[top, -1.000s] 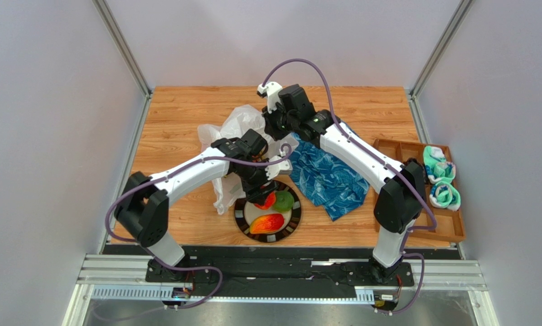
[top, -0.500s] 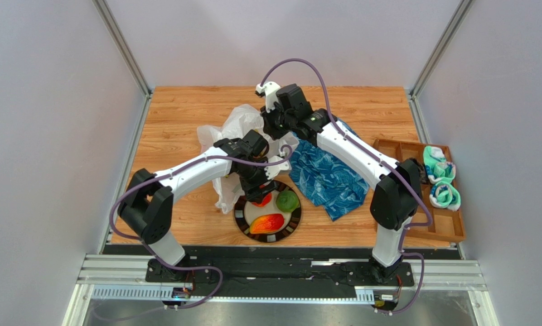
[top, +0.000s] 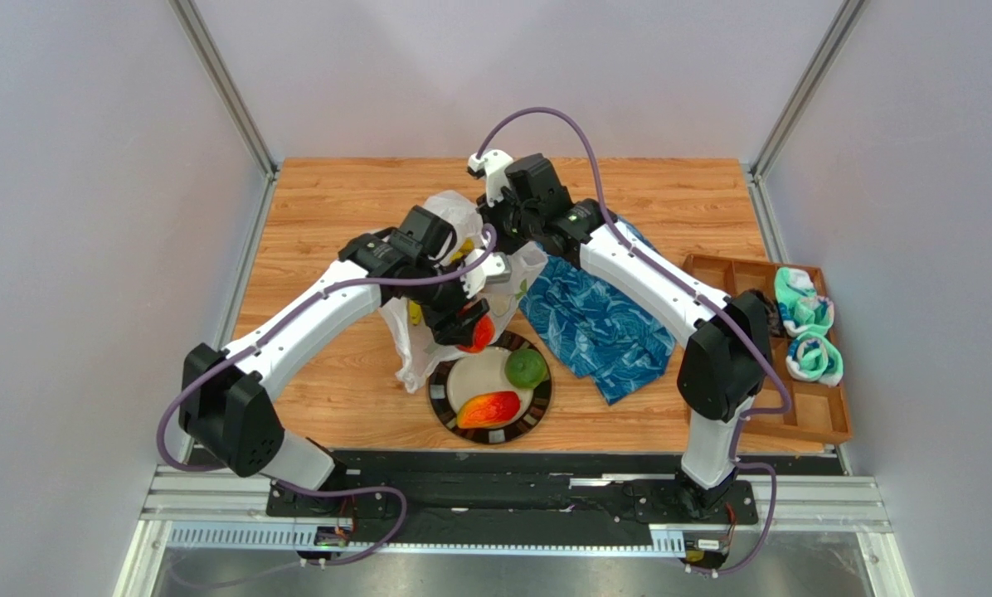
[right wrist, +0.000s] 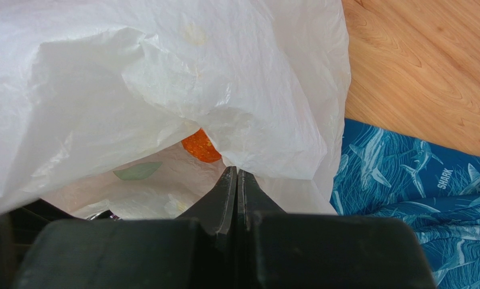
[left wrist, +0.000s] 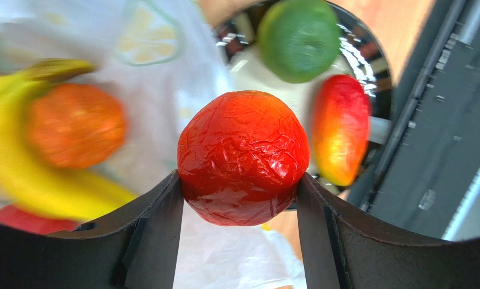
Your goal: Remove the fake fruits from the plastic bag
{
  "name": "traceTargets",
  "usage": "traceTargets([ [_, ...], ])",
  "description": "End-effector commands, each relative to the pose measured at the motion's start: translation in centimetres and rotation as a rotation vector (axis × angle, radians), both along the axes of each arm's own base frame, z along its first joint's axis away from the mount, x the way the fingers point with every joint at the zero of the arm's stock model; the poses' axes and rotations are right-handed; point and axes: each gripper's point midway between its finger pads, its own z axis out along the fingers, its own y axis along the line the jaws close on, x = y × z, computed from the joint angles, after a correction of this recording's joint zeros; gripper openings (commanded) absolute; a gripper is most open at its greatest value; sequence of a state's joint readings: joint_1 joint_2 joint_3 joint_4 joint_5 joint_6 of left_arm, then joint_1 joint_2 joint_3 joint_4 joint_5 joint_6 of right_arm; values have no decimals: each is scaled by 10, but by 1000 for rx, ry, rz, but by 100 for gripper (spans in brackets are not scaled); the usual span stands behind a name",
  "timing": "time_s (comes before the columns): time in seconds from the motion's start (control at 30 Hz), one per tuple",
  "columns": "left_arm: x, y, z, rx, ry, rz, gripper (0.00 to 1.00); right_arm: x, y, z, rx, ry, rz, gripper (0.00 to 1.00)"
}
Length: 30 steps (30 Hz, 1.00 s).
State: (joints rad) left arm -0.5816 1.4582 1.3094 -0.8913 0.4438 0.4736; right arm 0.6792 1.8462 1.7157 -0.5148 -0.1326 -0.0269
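Observation:
My left gripper [top: 474,331] is shut on a red round fruit [left wrist: 242,162] and holds it above the far edge of the black-rimmed plate [top: 445,404], beside the plastic bag [top: 433,230]. A green fruit [top: 526,367] and a red-orange mango [top: 490,408] lie on the plate. In the left wrist view, a banana bunch [left wrist: 19,162], an orange fruit [left wrist: 73,123] and another red one [left wrist: 10,220] lie in the bag [left wrist: 164,90]. My right gripper [right wrist: 236,171] is shut on the bag's edge [right wrist: 266,120] and holds it up. The orange fruit [right wrist: 200,146] shows inside.
A blue patterned cloth [top: 601,330] lies right of the plate. A wooden tray [top: 825,398] with teal-and-white rolls [top: 803,305] stands at the right edge. Metal frame posts flank the table.
My left gripper has risen from the plate and moved back toward the bag, the red fruit still in it. The right arm has barely moved.

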Motion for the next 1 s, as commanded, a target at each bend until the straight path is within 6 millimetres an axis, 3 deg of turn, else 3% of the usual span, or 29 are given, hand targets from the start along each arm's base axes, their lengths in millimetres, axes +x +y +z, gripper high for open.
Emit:
traceTargets([
  [0.0, -35, -16, -12, -46, 138, -89, 54, 7, 1, 11, 14, -46, 3, 0],
  [0.3, -33, -29, -60, -19, 218, -57, 58, 9, -1, 7, 2, -46, -15, 0],
  [0.4, -32, -33, -69, -23, 227, -42, 71, 10, 0, 7, 1, -47, -14, 0],
  [0.43, -31, -33, -68, -26, 221, -34, 99, 10, -1, 7, 0, -47, -13, 0],
  [0.5, -27, -32, -63, -28, 192, -24, 99, 10, -1, 9, 1, -53, -13, 0],
  [0.67, -25, -21, -17, -70, 95, -8, 99, 9, -2, 7, -4, -52, -11, 0],
  [0.73, -12, -11, -3, -81, 36, 51, 99, 9, -2, 7, -4, -54, -10, 0],
  [0.97, 62, 26, -12, 54, -180, 235, 97, 11, -2, 9, -3, -61, -14, 0],
])
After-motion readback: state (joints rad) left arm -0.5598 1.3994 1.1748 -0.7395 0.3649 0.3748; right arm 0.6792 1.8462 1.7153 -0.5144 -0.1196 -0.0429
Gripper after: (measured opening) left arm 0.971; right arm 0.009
